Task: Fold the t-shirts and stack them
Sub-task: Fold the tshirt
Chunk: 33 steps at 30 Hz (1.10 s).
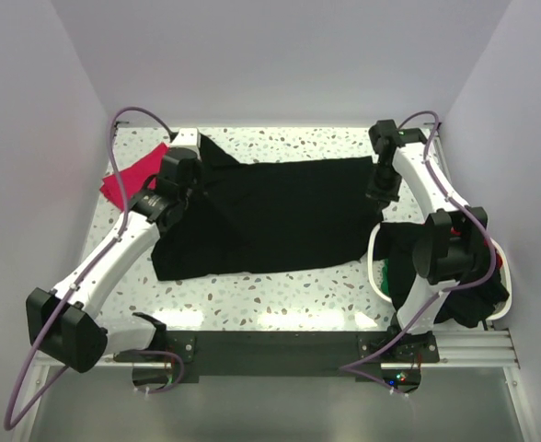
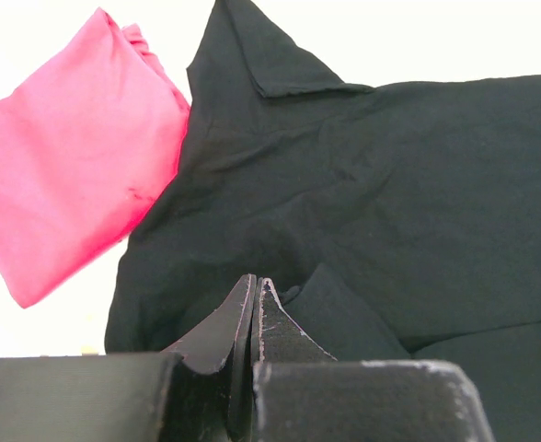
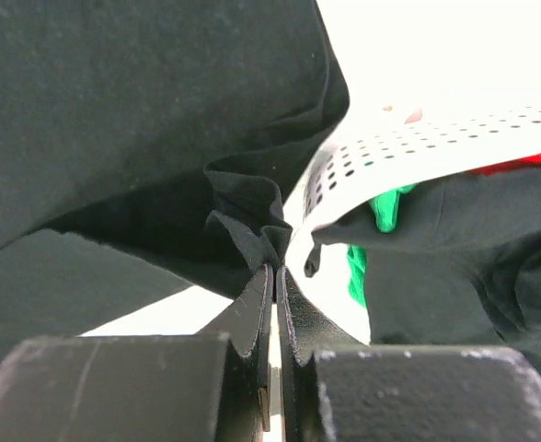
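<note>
Speckled table (image 1: 280, 299), black t-shirt (image 1: 280, 212) spread out. Left gripper (image 2: 255, 287) clamps it near pink t-shirt (image 2: 68, 147); right gripper (image 3: 272, 274) clamps it beside basket (image 3: 418, 138).

basket shirts (image 1: 482, 299) half behind R arm (image 1: 436, 249)

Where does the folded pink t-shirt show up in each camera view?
Top external: the pink t-shirt is at the left, by the far-left corner of the black t-shirt.
Left wrist: upper left, against the black t-shirt's edge.
Right wrist: not in view.
Shared landmark: the black t-shirt, seen in all three.
</note>
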Motion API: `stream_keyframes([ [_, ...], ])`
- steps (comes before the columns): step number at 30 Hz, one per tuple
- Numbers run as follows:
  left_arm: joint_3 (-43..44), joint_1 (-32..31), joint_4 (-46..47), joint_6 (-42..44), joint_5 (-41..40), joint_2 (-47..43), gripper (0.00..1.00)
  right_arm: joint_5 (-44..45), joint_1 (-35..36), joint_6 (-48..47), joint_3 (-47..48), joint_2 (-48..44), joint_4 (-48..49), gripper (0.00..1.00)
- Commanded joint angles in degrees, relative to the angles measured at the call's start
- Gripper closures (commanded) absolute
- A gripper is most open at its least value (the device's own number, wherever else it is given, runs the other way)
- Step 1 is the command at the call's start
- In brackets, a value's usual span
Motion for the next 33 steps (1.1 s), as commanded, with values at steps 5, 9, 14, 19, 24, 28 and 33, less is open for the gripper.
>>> stream_keyframes([
  [5, -0.5, 3.2, 7.3, 4.7, 2.3, 1.3, 1.00, 1.7, -0.5, -0.9, 4.8, 2.3, 0.4, 1.00],
  [9, -0.2, 5.1, 9.3, 5.5, 3.1, 3.9, 1.00, 1.7, -0.6, -0.8, 6.7, 4.4, 0.4, 1.00],
  [14, 3.9, 6.1, 10.2, 5.7, 4.3, 8.5, 0.68, 0.5, -1.0, -1.8, 11.8, 8.2, -0.4, 0.97],
  [19, 6.9, 6.2, 4.9, 2.1, 0.5, 9.5, 0.11, -2.9, -1.0, -4.3, 18.9, 10.3, -1.3, 0.48],
  [24, 2.9, 6.2, -4.7, -4.7, -0.8, 3.7, 0.04, -7.5, -0.5, -5.8, 18.8, 8.5, 0.6, 0.42],
  [28, -3.8, 6.5, -14.6, -15.9, 2.0, -1.7, 0.09, -10.3, 3.5, -5.4, 11.2, 4.7, 5.2, 0.42],
  [33, -12.1, 6.6, -16.6, -25.4, 11.5, -7.8, 0.12, -13.4, 11.7, -2.7, -1.4, 0.1, 12.0, 0.43],
])
